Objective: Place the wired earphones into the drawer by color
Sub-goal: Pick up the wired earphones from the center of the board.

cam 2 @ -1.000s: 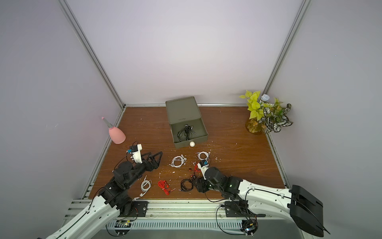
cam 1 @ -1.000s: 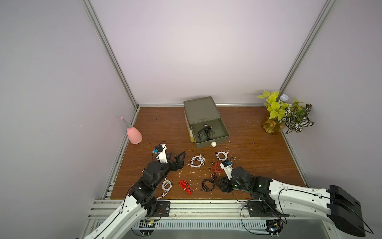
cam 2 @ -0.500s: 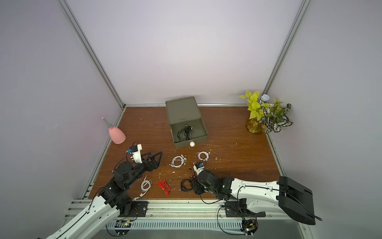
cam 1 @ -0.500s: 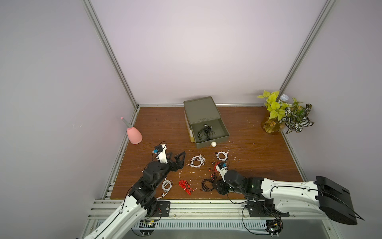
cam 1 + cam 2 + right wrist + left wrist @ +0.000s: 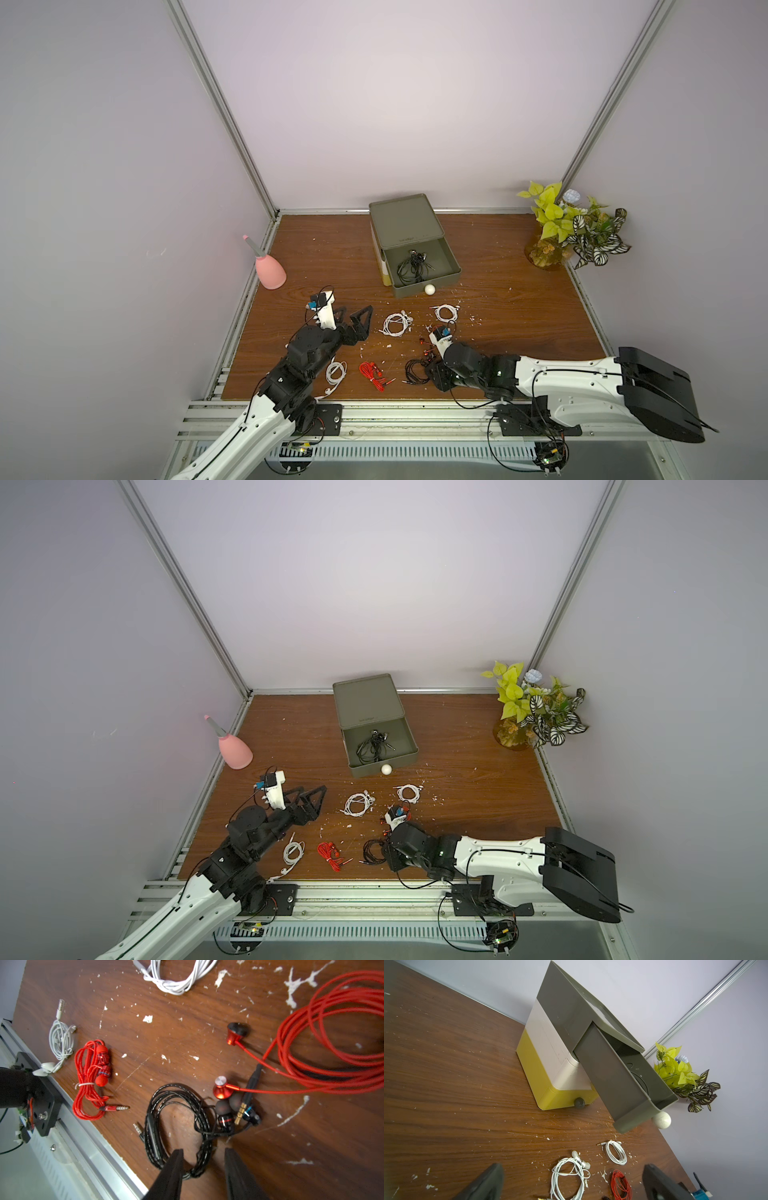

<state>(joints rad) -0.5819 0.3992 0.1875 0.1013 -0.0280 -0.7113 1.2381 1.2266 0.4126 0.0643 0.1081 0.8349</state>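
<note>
The drawer [image 5: 454, 266] stands at the back with its olive top tier pulled out; black wired earphones [image 5: 412, 266] lie inside. On the table lie three white coils [image 5: 397, 324] [image 5: 445, 312] [image 5: 336, 372], a tied red bundle [image 5: 371, 372], a loose red coil [image 5: 332, 1043] and a black coil [image 5: 158, 1126]. My right gripper [image 5: 203, 1150] is down at the black coil [image 5: 417, 371]. Several strands lie between its narrowly parted jaws, with a gap still showing beside them. My left gripper [image 5: 355, 316] hovers wide open near a white coil [image 5: 566, 1176], holding nothing.
A pink bottle [image 5: 269, 270] stands by the left wall and a potted plant [image 5: 573, 232] in the back right corner. The metal rail [image 5: 374, 411] runs along the table's front edge, just in front of the black coil. White flecks dot the wood.
My right arm has slid left and down onto the black coil, and its jaws have narrowed around several strands. The left arm has not moved.
</note>
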